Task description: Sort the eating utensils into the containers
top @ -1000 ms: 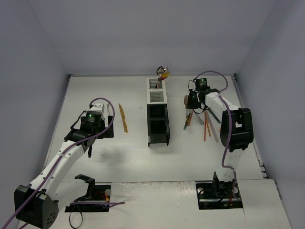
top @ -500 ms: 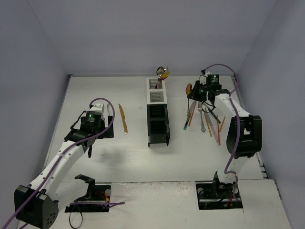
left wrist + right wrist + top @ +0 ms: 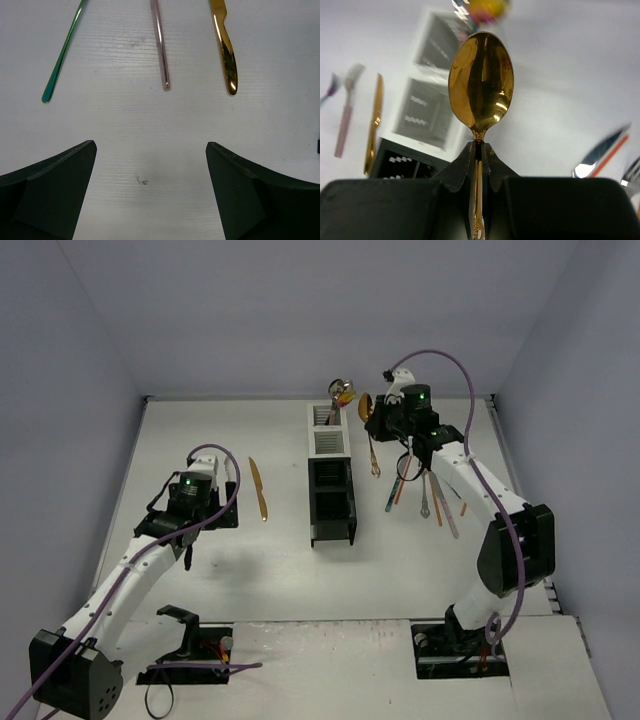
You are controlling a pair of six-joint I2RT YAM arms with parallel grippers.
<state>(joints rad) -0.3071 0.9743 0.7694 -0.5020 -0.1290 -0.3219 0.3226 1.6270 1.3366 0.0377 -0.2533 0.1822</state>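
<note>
Right claw: shut tight on the thin neck of the gold spoon. The round bowl sticks out past the fingertips.
Gold spoon, seen from the top: held up in the air, bowl toward 12 o'clock and handle toward 6 o'clock. It is at 3 o'clock from the far white bin, near it but not touching.
Left claw: wide open, with nothing between its two dark fingers. It is low over the white table.
In front of the left claw: three things lie flat and apart. There is a green handle at 11 o'clock, a pink handle at 12 o'clock and a gold knife at 1 o'clock.
Containers: four square bins joined in one row, running from 12 to 6 o'clock in the middle of the table — two white ones at the far end, two black ones nearer.
Standing utensils: in the far white bin, with silver and yellow tops poking out. I cannot tell how many there are.
Other three bins: I cannot tell if anything is inside.
Pile: loose orange, silver, pink and teal utensils crossing each other on the table. It is at 3 o'clock from the black bins, below the right arm.
Gold knife, seen from the top: at 9 o'clock from the black bins, lying from 12 to 6 o'clock.
</note>
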